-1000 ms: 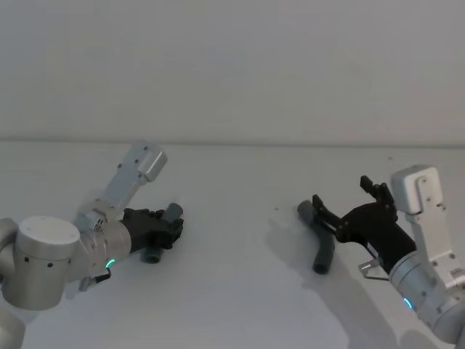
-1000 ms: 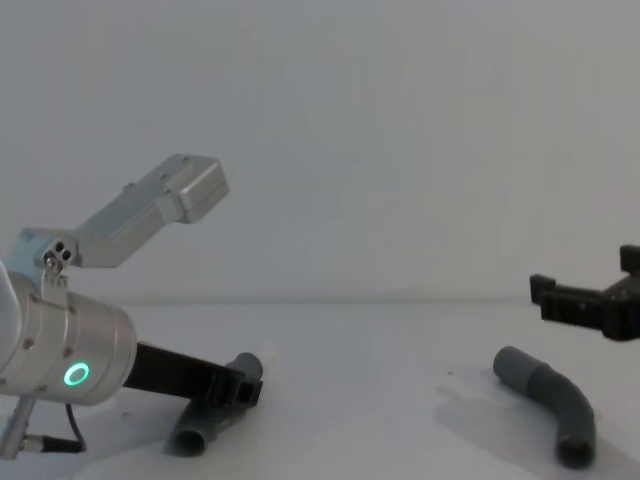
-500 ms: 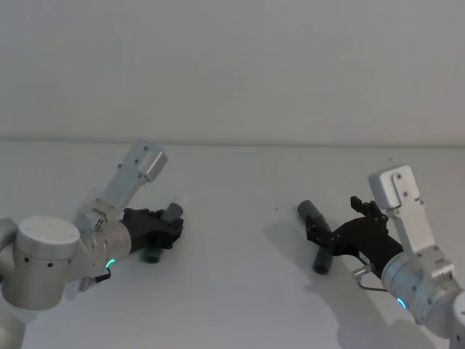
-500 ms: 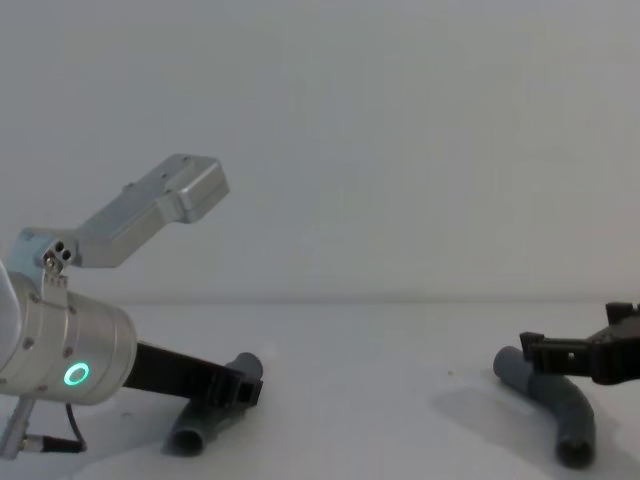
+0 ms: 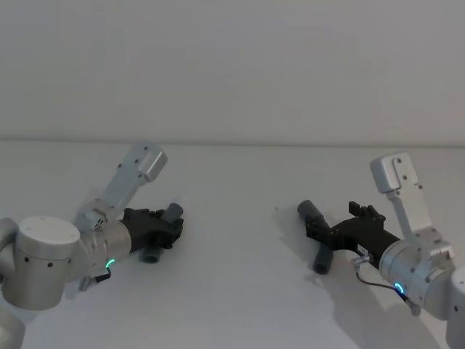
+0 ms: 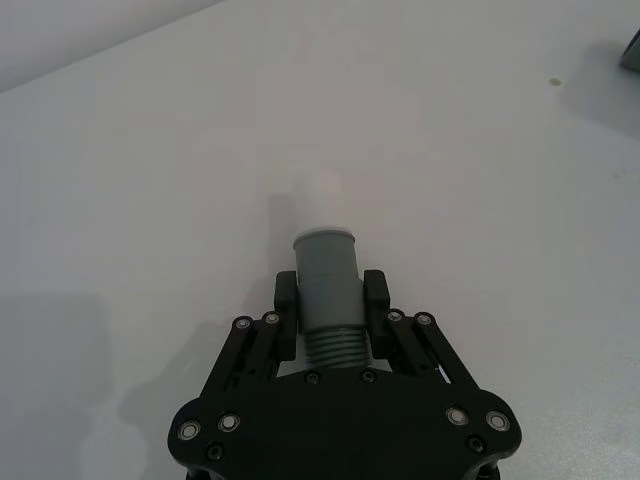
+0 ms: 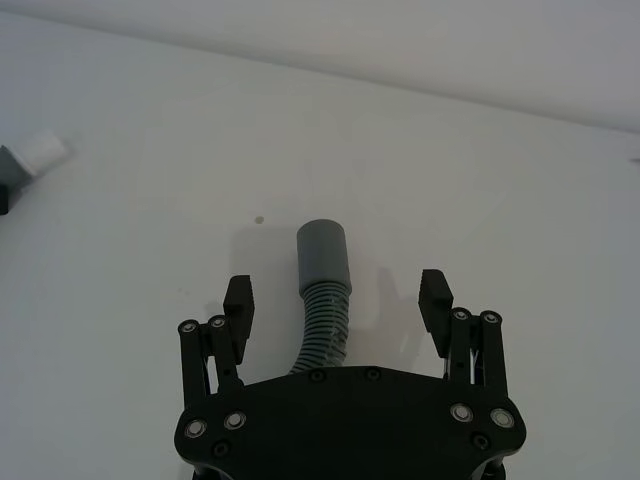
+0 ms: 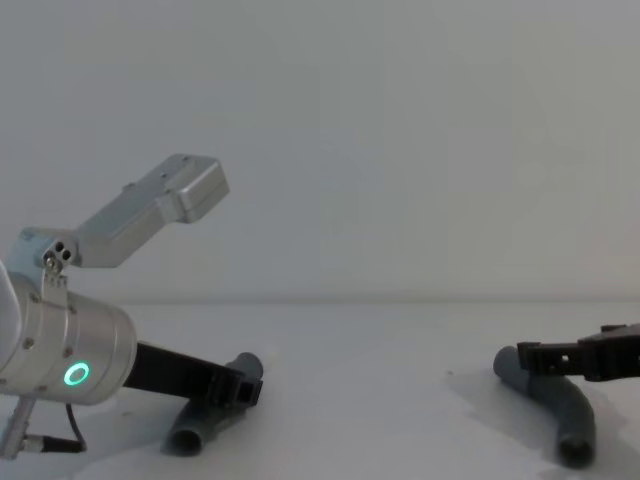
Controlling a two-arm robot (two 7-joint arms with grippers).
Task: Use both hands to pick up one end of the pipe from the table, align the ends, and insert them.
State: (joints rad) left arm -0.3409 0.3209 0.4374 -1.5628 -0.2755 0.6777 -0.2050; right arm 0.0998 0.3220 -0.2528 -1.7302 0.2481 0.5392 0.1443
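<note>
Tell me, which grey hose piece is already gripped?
The dark-grey ribbed hose piece with the white tip, clamped in the left end effector. The right end effector stands open around the other ribbed piece.

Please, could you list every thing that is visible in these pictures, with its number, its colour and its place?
table: 1, white, under everything.
wall: 1, pale, behind the table.
white-tipped hose piece: 1, dark grey, at the table's left side, clamped.
socket-cuffed hose piece: 1, dark grey, bent, lying at the table's right side.
left gripper: 1, black, jaws shut on the white-tipped hose piece.
right gripper: 1, black, jaws open on both sides of the socket-cuffed hose piece.
</note>
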